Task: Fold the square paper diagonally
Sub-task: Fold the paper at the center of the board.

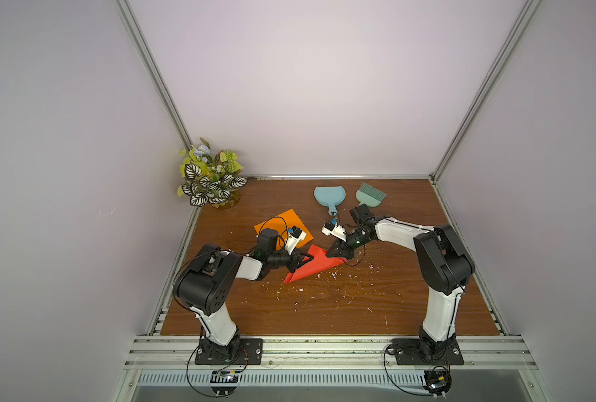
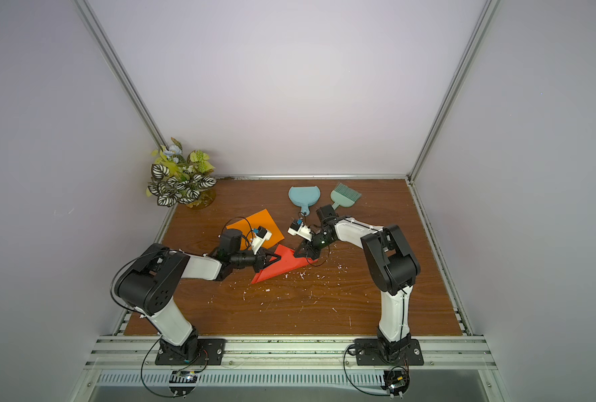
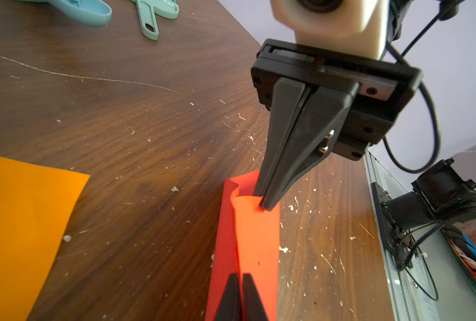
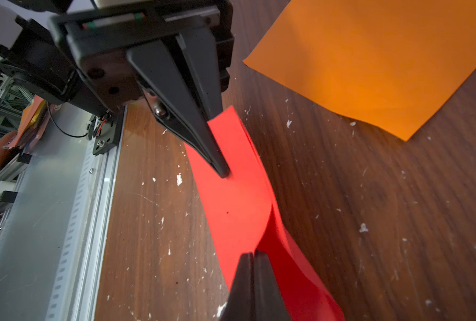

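The room is a box with three pale walls (image 1: 324,87). Two shiny metal posts (image 1: 157,87) stand in the far corners. The floor of the box is a brown wood table (image 1: 394,306) with thin scratches. A metal rail (image 1: 324,348) runs along its near edge.

Two arms stand on the rail, the left arm (image 1: 216,278) and the right arm (image 1: 439,264). Both are black and white, and both lean in to the middle.

One plant (image 1: 209,177) with striped leaves sits in the far left corner.

There are two papers. The orange paper (image 1: 289,221) lies flat, a bit left of the middle. The red paper (image 1: 310,269) is in the middle of the table, just on the near side of the orange one. It is folded over into a pointy shape. In the wrist views it bends and curls up between the two grippers.

One blue dustpan (image 1: 329,196) and one green brush (image 1: 369,195) lie side by side at the far edge. The brush is on the right, and they do not touch.

The left gripper (image 1: 312,258) is pinched tight on the left side of the red paper. The right gripper (image 1: 328,255) is pinched tight on the paper near its middle.

Many tiny white bits (image 1: 334,276) lie on the wood, mostly near the red paper.
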Controlling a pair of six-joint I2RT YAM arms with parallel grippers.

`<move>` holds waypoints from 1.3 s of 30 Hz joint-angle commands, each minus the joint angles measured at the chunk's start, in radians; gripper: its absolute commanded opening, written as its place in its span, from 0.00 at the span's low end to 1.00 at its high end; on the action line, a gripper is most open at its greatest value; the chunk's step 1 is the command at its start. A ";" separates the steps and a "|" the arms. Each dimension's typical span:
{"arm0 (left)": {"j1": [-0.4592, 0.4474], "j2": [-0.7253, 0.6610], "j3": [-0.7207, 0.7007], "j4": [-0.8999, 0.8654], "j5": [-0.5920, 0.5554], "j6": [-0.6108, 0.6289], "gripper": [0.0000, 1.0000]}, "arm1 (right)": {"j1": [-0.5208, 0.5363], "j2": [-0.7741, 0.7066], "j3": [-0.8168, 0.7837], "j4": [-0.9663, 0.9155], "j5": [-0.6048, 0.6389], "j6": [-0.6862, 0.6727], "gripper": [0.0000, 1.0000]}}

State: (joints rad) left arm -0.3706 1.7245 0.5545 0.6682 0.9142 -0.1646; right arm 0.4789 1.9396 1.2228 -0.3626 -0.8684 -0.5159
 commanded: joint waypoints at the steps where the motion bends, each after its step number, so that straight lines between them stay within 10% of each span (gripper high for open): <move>1: 0.000 0.014 0.018 -0.018 0.000 0.016 0.08 | 0.007 0.004 0.024 -0.009 -0.027 -0.021 0.00; 15: 0.001 0.004 0.014 -0.019 -0.004 0.019 0.01 | 0.005 -0.014 0.020 0.004 0.028 -0.020 0.04; 26: -0.024 -0.102 -0.030 0.047 -0.002 0.030 0.01 | -0.048 -0.231 -0.069 0.174 0.062 -0.037 0.51; 39: -0.042 -0.146 0.011 -0.011 -0.004 0.068 0.01 | 0.045 -0.130 0.017 0.096 -0.007 -0.118 0.52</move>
State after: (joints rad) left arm -0.4049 1.5955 0.5430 0.6762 0.9104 -0.1192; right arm 0.5114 1.8164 1.2137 -0.2455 -0.8211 -0.6079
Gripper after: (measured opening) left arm 0.051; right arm 0.524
